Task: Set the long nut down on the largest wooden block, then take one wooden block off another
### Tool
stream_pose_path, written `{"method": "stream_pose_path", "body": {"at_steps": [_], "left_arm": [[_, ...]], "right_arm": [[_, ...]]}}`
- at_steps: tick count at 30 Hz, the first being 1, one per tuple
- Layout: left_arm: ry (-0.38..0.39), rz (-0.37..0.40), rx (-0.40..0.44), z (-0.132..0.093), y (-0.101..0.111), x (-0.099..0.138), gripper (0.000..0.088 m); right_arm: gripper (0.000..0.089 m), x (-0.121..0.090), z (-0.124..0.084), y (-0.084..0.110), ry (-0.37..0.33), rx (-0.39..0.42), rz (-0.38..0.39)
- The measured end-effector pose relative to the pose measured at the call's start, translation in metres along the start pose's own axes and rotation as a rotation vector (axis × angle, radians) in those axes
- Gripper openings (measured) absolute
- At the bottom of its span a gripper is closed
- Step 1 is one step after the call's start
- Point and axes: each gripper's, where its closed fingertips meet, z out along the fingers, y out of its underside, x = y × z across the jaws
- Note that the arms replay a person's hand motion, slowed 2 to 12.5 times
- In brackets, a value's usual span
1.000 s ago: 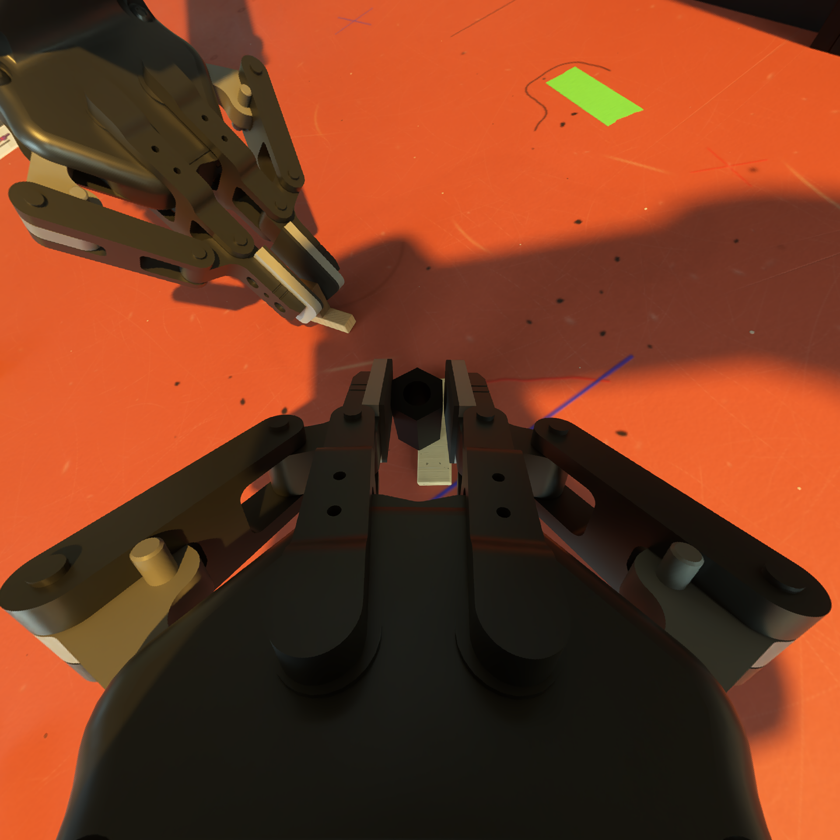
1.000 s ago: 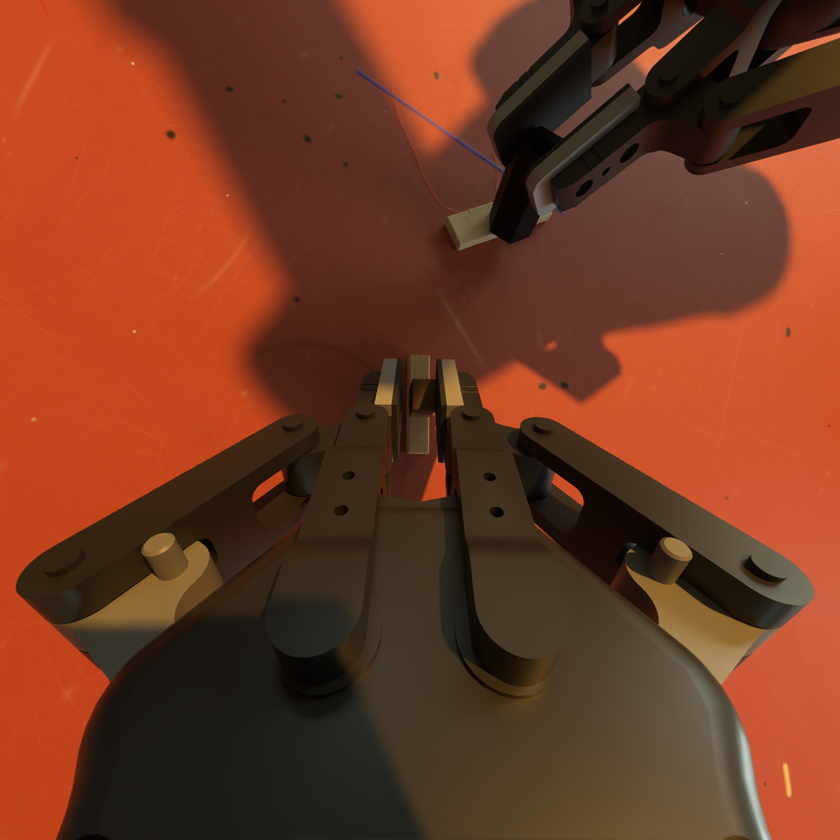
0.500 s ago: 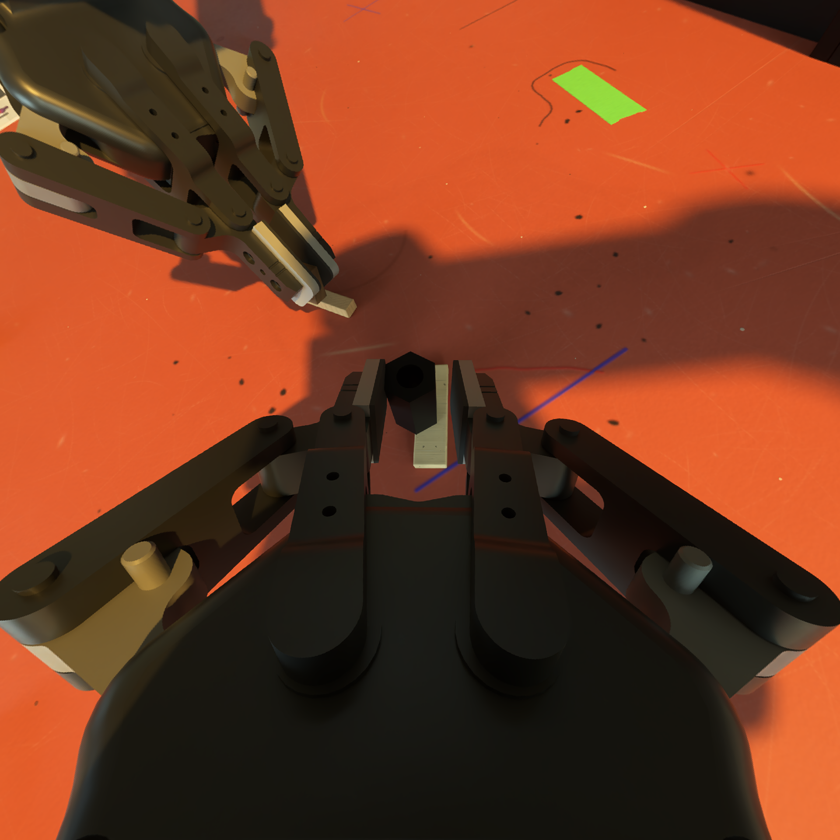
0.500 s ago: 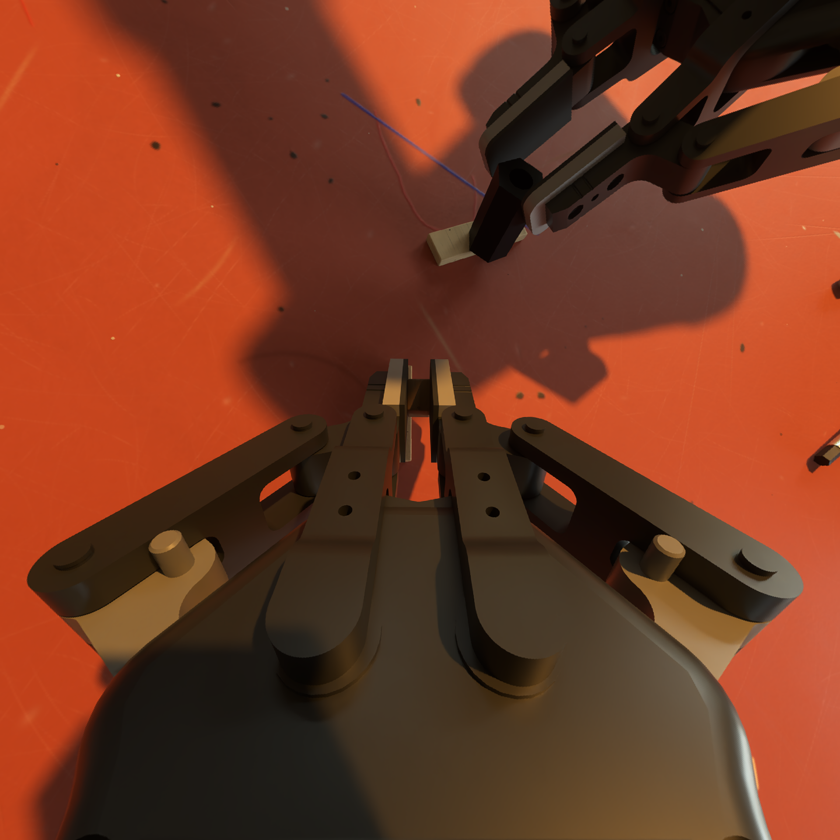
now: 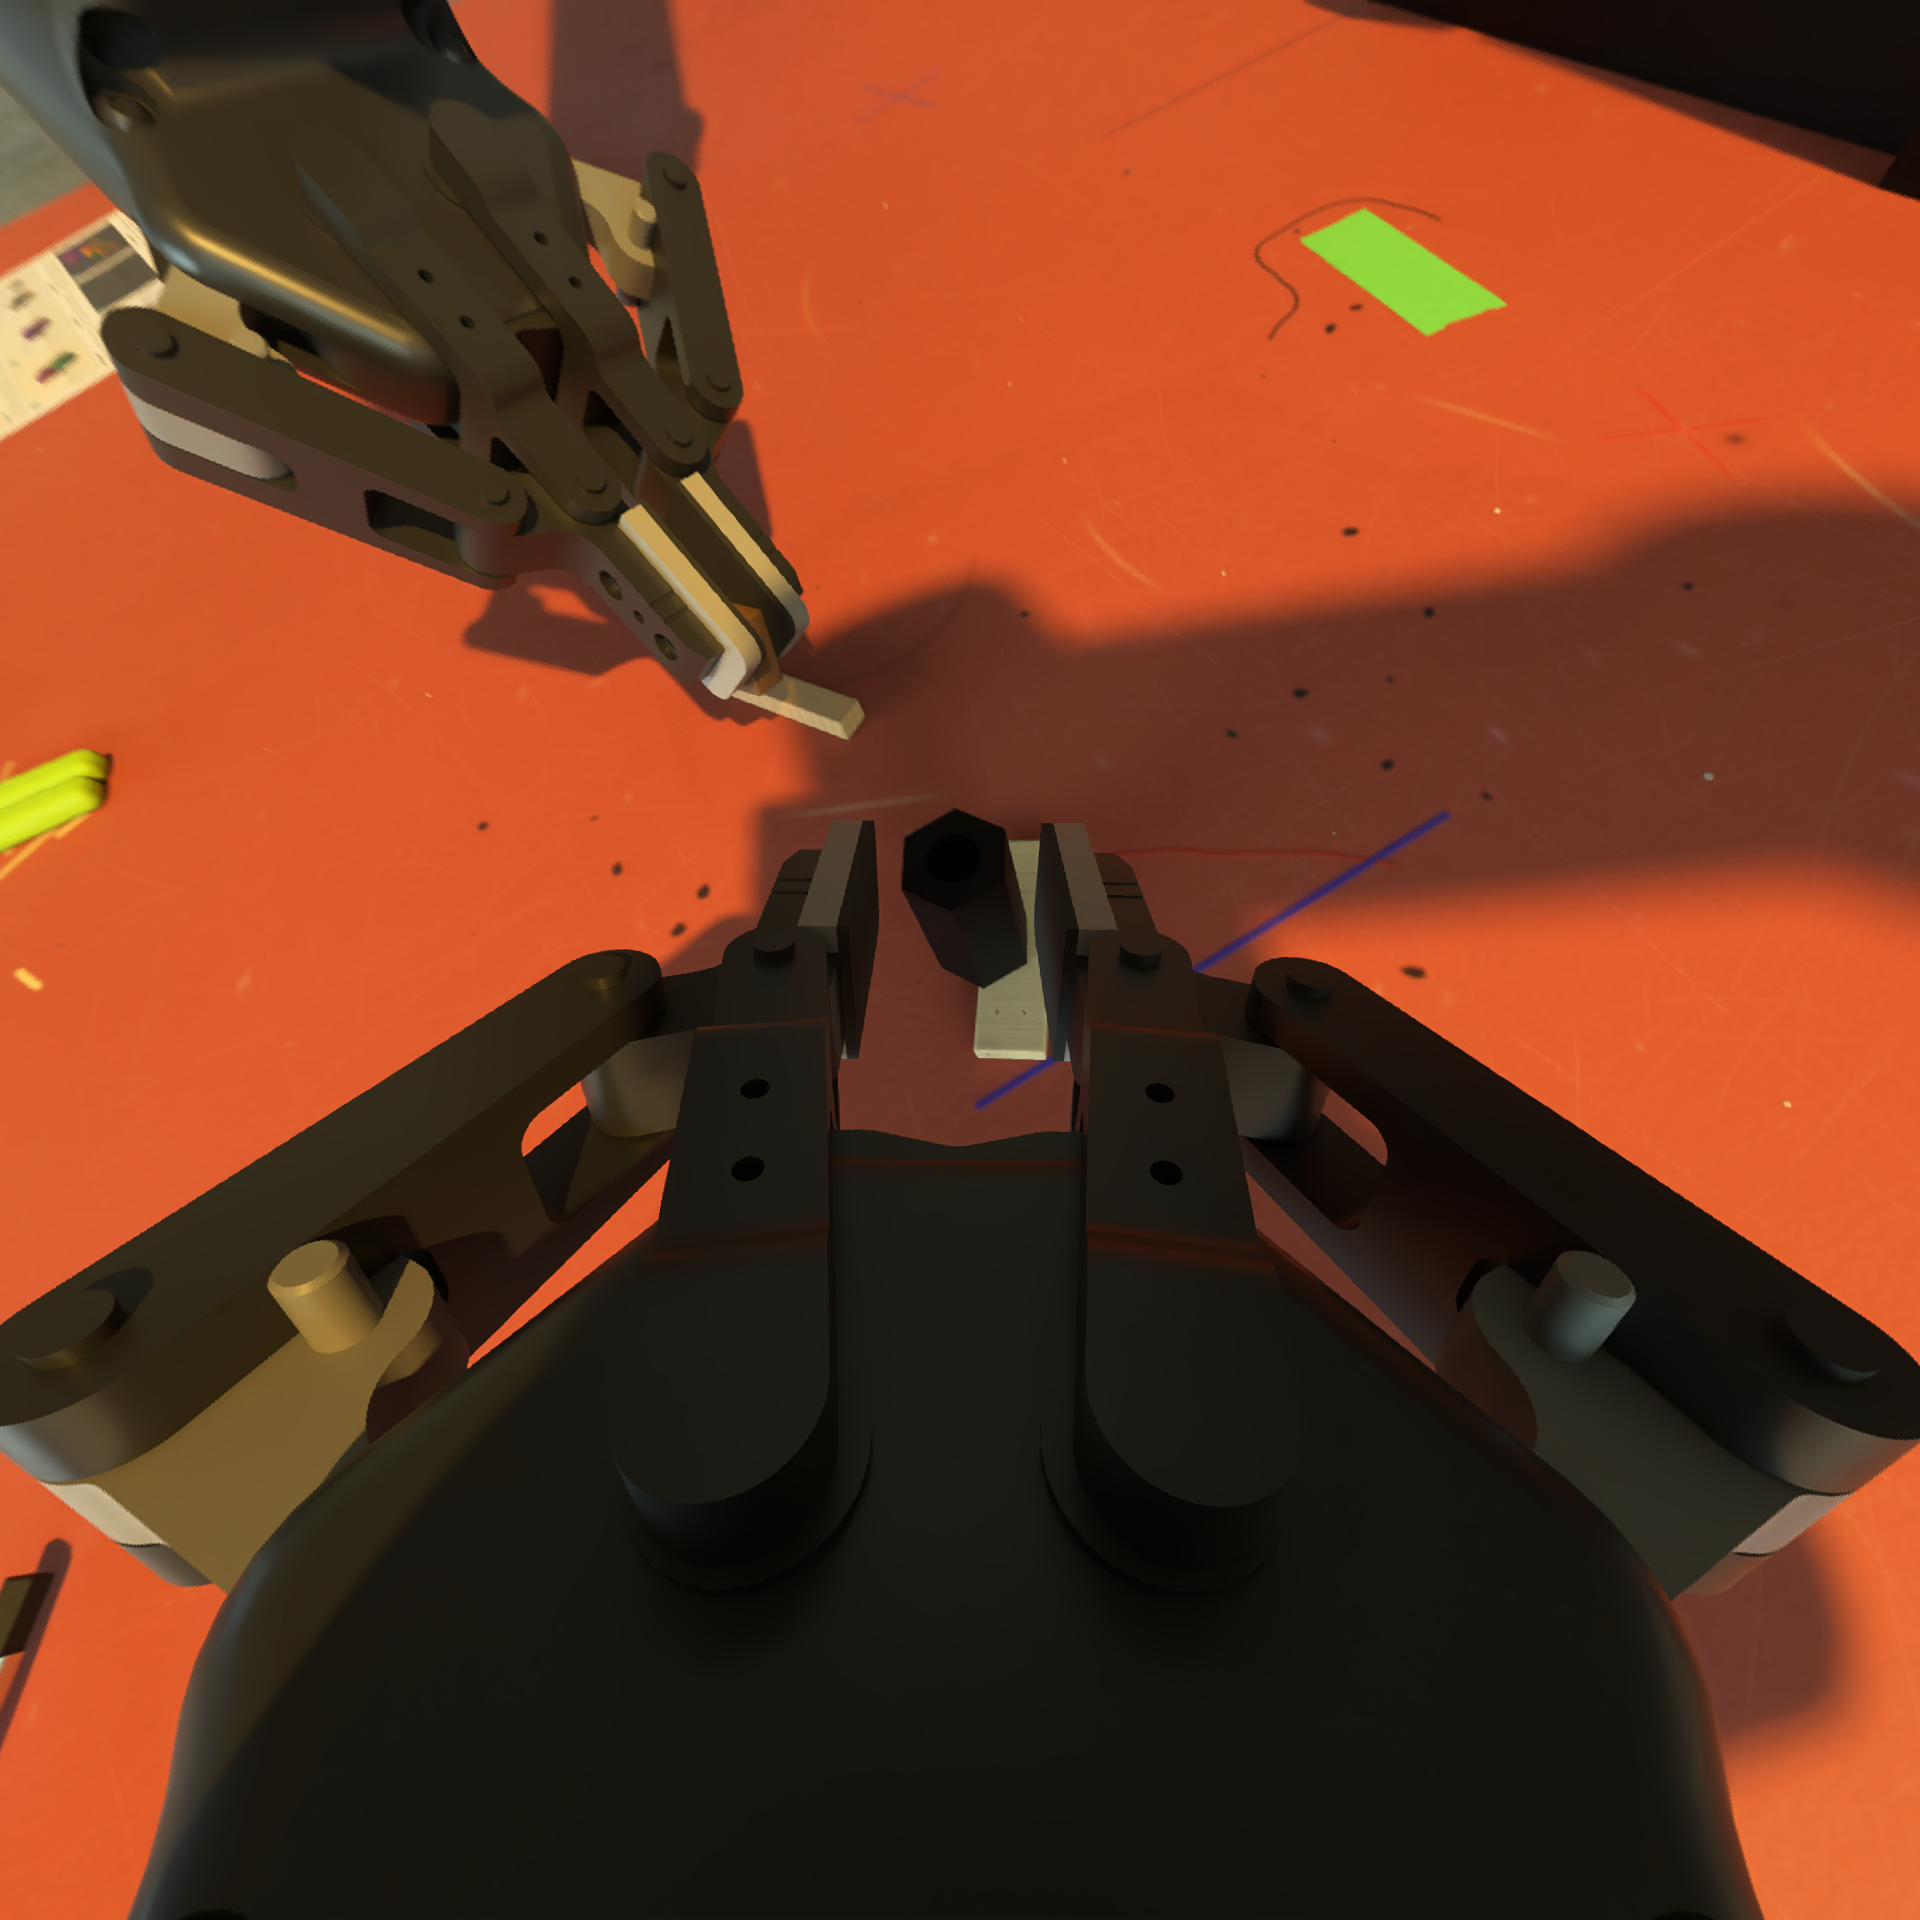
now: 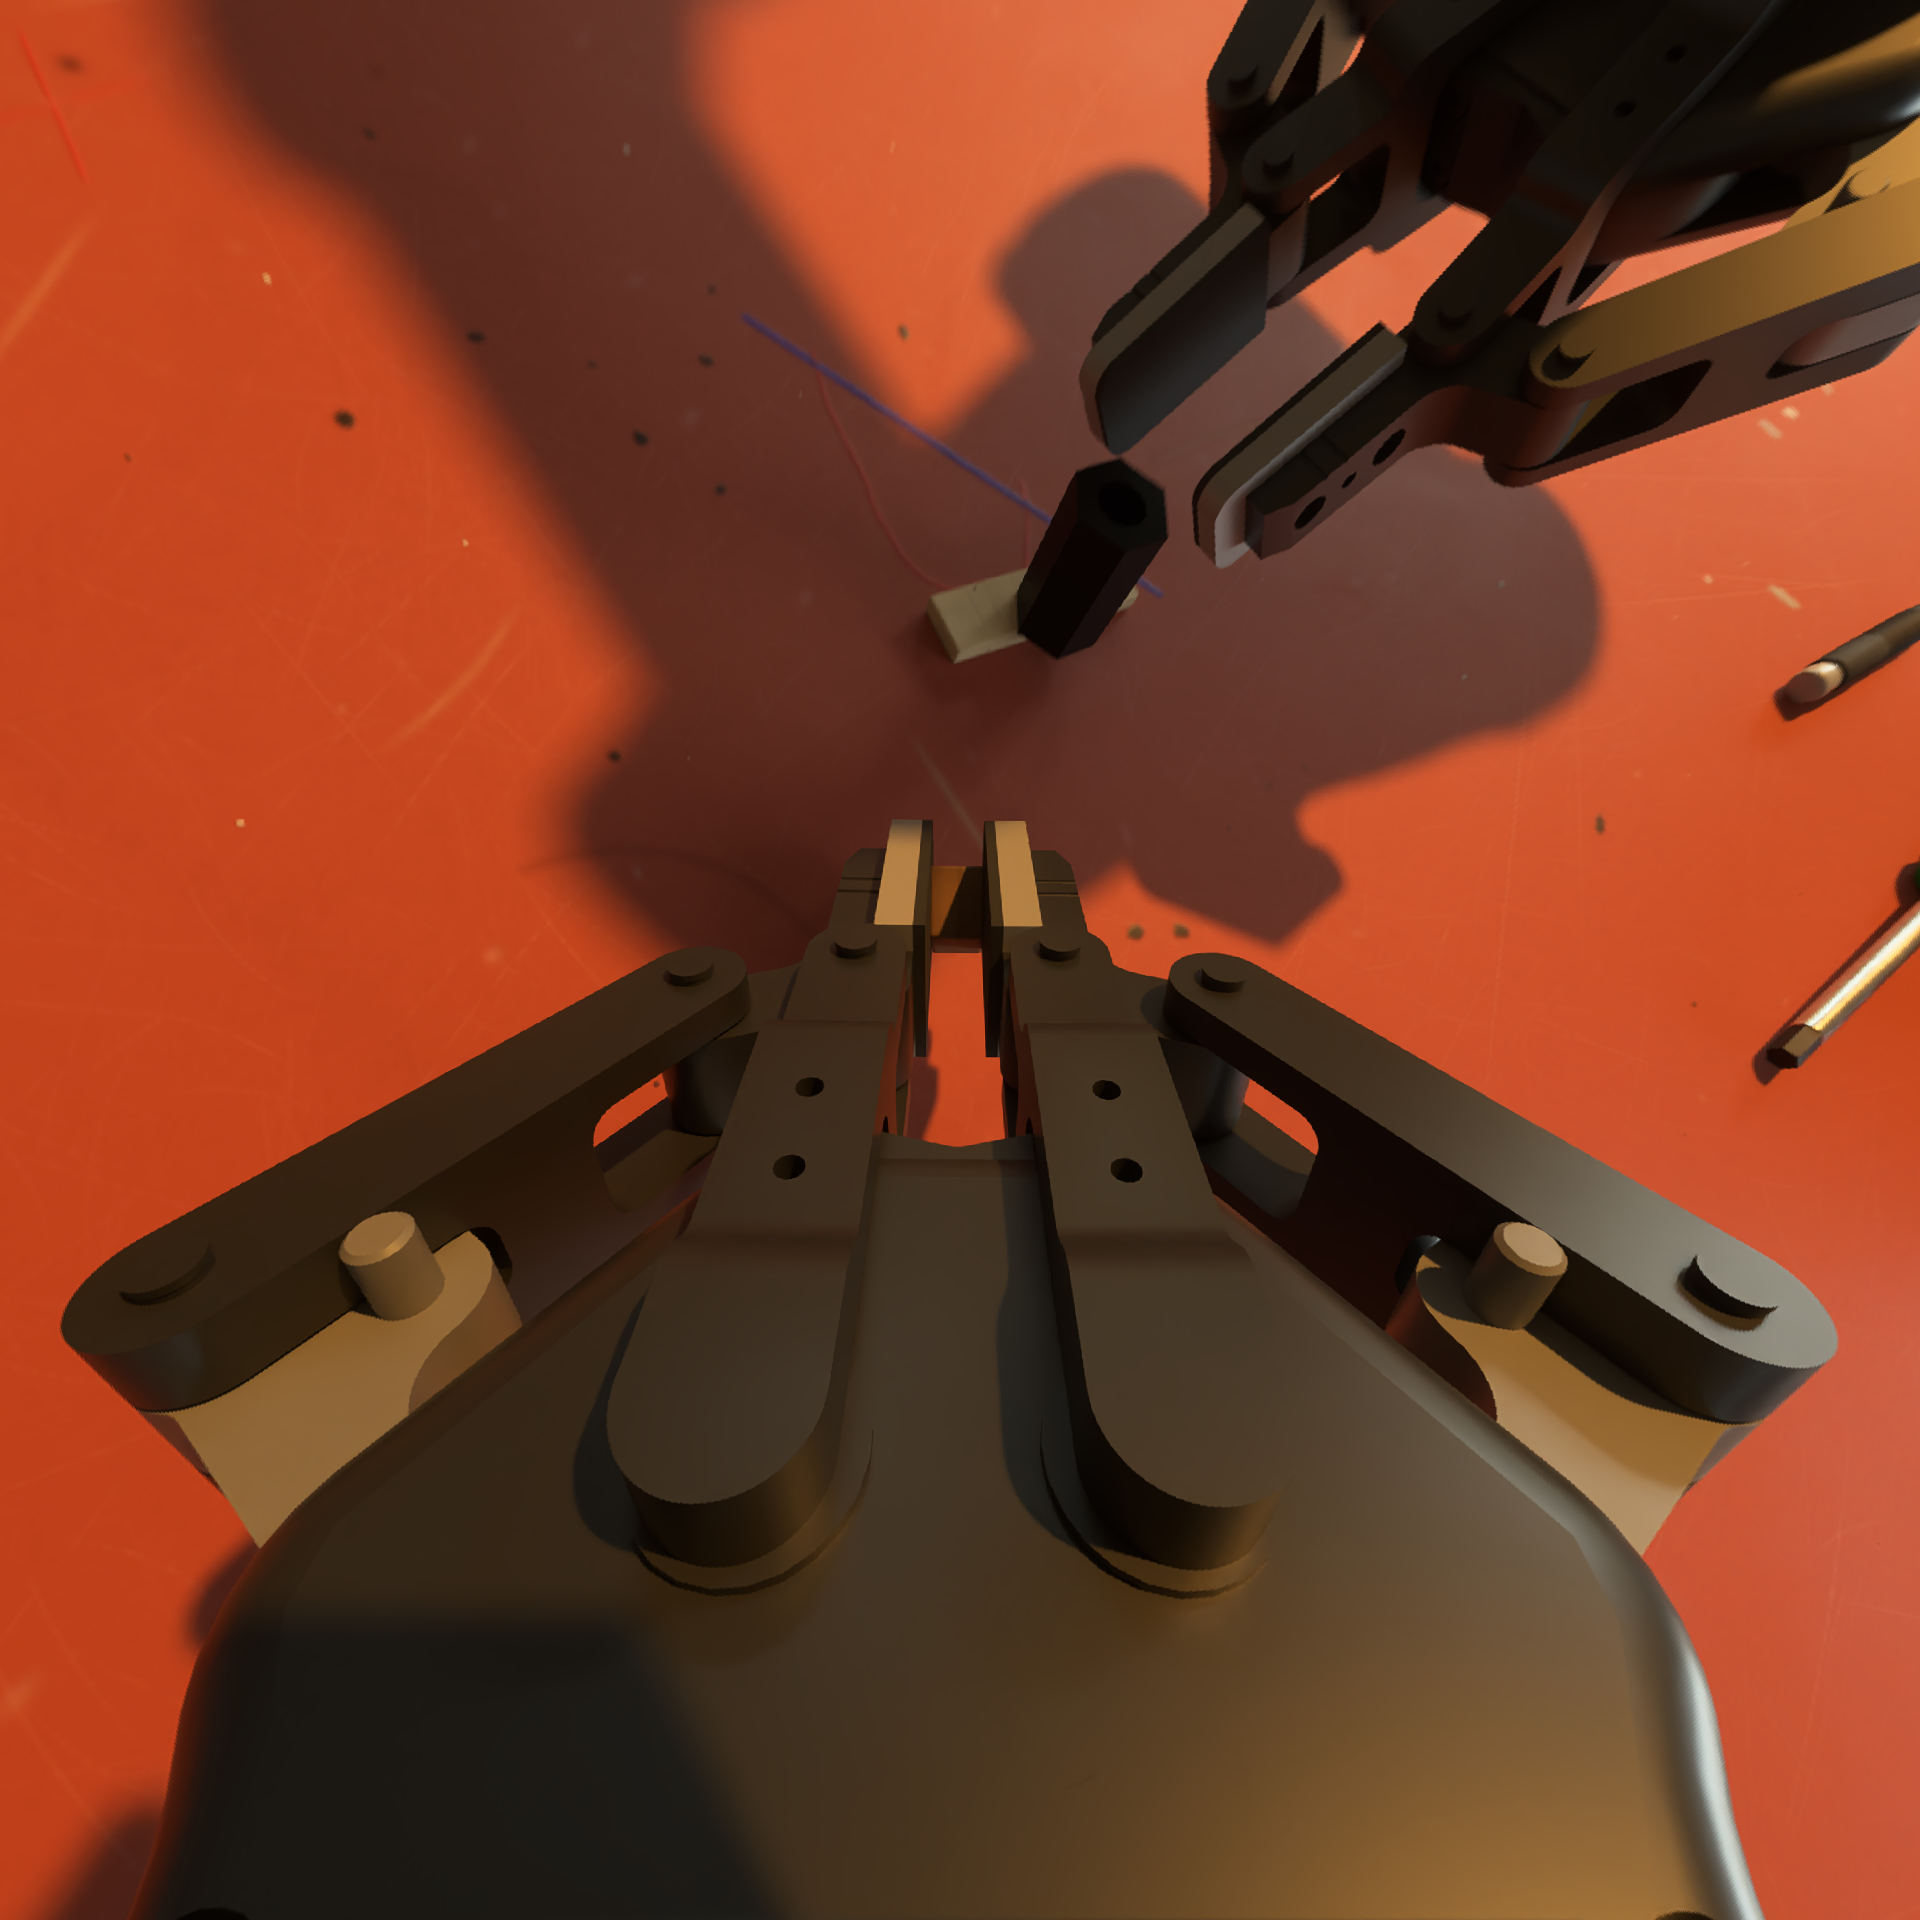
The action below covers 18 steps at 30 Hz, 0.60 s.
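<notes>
Black hexagonal long nut (image 5: 961, 899) stands upright on the pale wooden block (image 5: 1013, 997), its bore facing up; seen from the right wrist (image 6: 1091, 556), its base sits on one end of that block (image 6: 977, 618), and the other end of the block juts out bare. The block lies flat on the orange table (image 5: 1351, 623).

My left gripper (image 5: 956, 914): fingers apart, one on each side of the nut, neither pad touching it. In the right wrist view the same gripper (image 6: 1153, 462) hangs just above the nut's top with clear gaps either side.

My right gripper (image 6: 956, 883): closed on a small wooden block (image 6: 954, 902), of which only a sliver shows between the pads. From the left wrist view this gripper (image 5: 753, 649) is well apart from the nut, tips low over the table. A thin wooden piece (image 5: 810, 712) sticks out past its fingertips; I cannot tell whether it touches the table or rests on another block.

Relative to the nut: a thin blue line (image 5: 1299, 914) on the table runs under the pale block and off to one side. Green tape patch (image 5: 1397, 270) far beyond. Yellow-green object (image 5: 52, 795) at the view's left edge. A printed paper sheet (image 5: 62, 312) lies behind the right gripper; its writing is too small to read. Two metal rods (image 6: 1860, 655) (image 6: 1849, 987) lie well off to the side in the right wrist view. No brand marks legible on either gripper.
</notes>
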Motion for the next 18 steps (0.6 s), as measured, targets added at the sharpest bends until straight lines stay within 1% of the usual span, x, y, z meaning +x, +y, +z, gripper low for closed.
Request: {"method": "stream_pose_path", "body": {"at_steps": [4, 11, 18], "left_arm": [[-0.047, 0.015, 0.056, -0.004, -0.011, -0.006, 0.0280], [-0.174, 0.044, 0.168, -0.010, -0.036, -0.025, 0.0280], [-0.244, 0.046, 0.207, -0.010, -0.049, -0.034, 0.0280]], "right_arm": [[0.0085, 0.005, -0.005, -0.012, 0.015, 0.081, 0.021], [0.0086, 0.011, -0.016, -0.037, 0.026, 0.268, 0.073], [0.0086, 0.020, -0.026, -0.053, 0.061, 0.420, 0.096]]}}
